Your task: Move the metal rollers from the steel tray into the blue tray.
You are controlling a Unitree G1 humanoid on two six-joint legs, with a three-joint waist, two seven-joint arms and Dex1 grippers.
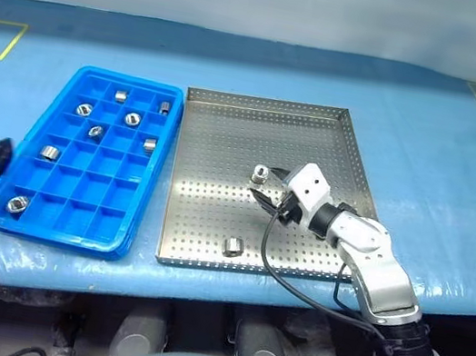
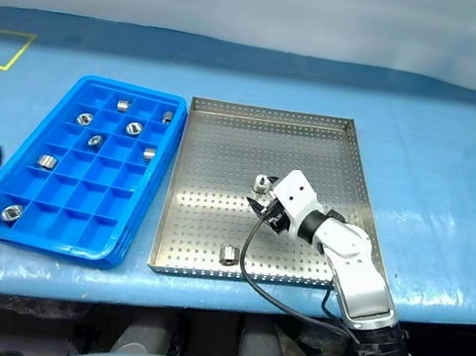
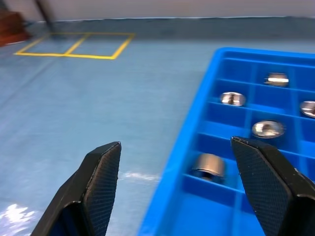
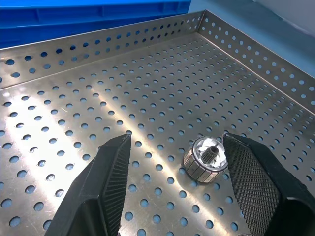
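Right gripper (image 4: 172, 184) with fingers spread around a metal roller (image 4: 205, 159) on the steel tray (image 1: 228, 130), left gripper (image 3: 179, 189) fingers released beside the blue tray (image 1: 145, 208).

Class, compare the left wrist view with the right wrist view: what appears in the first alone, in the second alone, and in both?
Left wrist view alone: the open left gripper, yellow floor-style markings on the table, and metal rollers lying in compartments.

Right wrist view alone: the steel tray and the open right gripper, with one roller lying between its fingers, ungripped.

Both: the blue tray, and rollers.
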